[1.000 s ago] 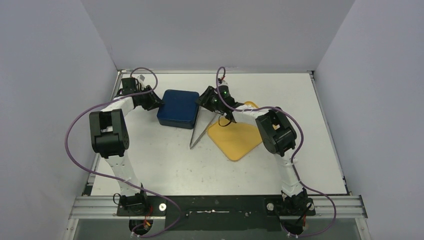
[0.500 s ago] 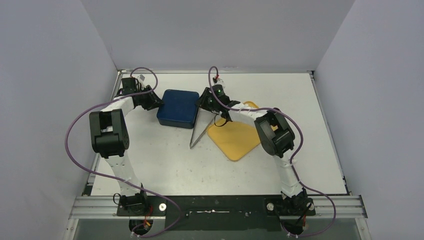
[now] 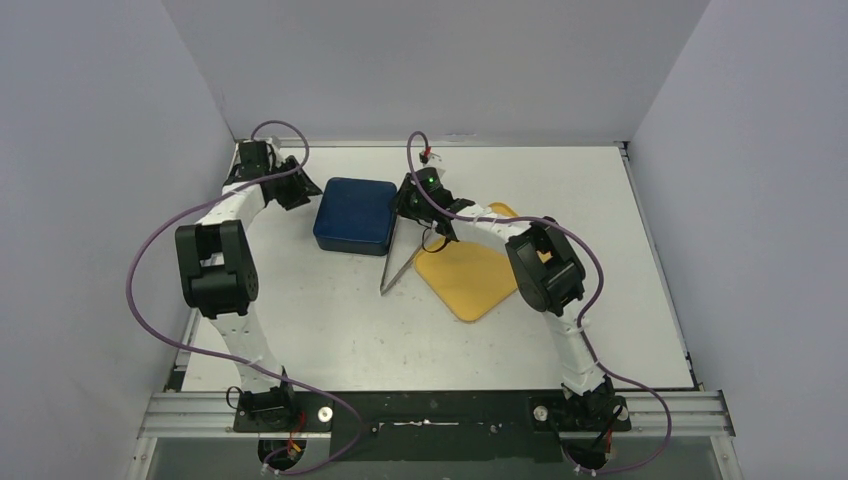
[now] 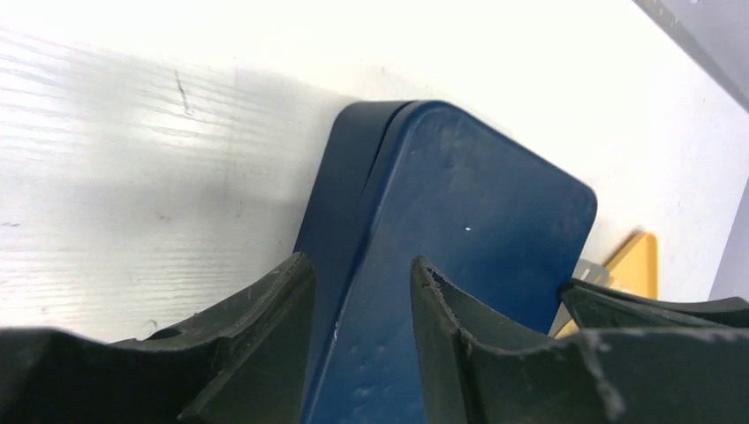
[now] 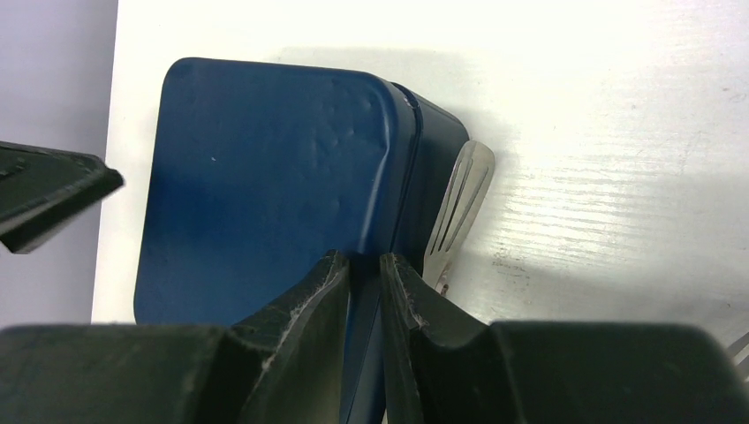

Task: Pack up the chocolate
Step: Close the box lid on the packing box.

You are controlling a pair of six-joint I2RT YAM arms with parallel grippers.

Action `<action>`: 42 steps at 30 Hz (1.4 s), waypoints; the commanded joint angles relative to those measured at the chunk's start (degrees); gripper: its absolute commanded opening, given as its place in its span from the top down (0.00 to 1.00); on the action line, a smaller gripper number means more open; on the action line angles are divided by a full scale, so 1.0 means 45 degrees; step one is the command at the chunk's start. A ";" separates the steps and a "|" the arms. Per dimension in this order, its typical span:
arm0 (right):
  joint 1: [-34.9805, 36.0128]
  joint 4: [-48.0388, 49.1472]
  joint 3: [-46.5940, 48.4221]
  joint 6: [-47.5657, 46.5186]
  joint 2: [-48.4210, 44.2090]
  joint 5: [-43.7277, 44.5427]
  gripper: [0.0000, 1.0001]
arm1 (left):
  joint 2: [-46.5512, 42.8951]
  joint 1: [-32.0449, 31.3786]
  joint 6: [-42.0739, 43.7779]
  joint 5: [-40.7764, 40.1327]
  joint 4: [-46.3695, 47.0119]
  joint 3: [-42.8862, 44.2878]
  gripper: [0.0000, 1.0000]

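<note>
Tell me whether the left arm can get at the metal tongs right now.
Probably not directly. The metal tongs lie beyond the blue box from the left gripper, beside its far side, and the right gripper is clamped on that edge, crowding the approach.

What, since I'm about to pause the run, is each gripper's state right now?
Left gripper: fingers open, holding nothing.
Right gripper: fingers closed on the edge of the dark blue rounded square box.
</note>
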 commanded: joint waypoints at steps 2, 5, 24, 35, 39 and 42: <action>-0.0141 -0.2073 -0.0174 -0.0729 0.0967 0.0279 0.81 | -0.1524 -0.0025 -0.0564 -0.1511 0.0652 0.0733 0.58; -0.0168 -0.1741 -0.0166 -0.0647 0.0898 0.0016 0.81 | -0.1770 -0.0228 -0.0935 -0.1115 0.2321 -0.0025 0.56; -0.0623 -0.1338 0.1096 -0.1243 0.0134 0.0024 0.70 | 0.2212 -0.0944 -0.2372 0.1326 0.6664 -0.0530 0.66; -0.1026 -0.0276 0.2890 -0.3046 0.0112 -0.1437 0.77 | 0.2640 -0.0949 -0.2310 0.1234 0.6700 -0.0492 0.66; -0.1042 -0.0078 0.3784 -0.3368 0.0651 -0.2211 0.90 | 0.2618 -0.0954 -0.2278 0.1205 0.6607 -0.0465 0.66; -0.1038 0.0208 0.4409 -0.3323 0.1254 -0.3022 0.99 | 0.2535 -0.0945 -0.2222 0.1150 0.6530 -0.0445 0.66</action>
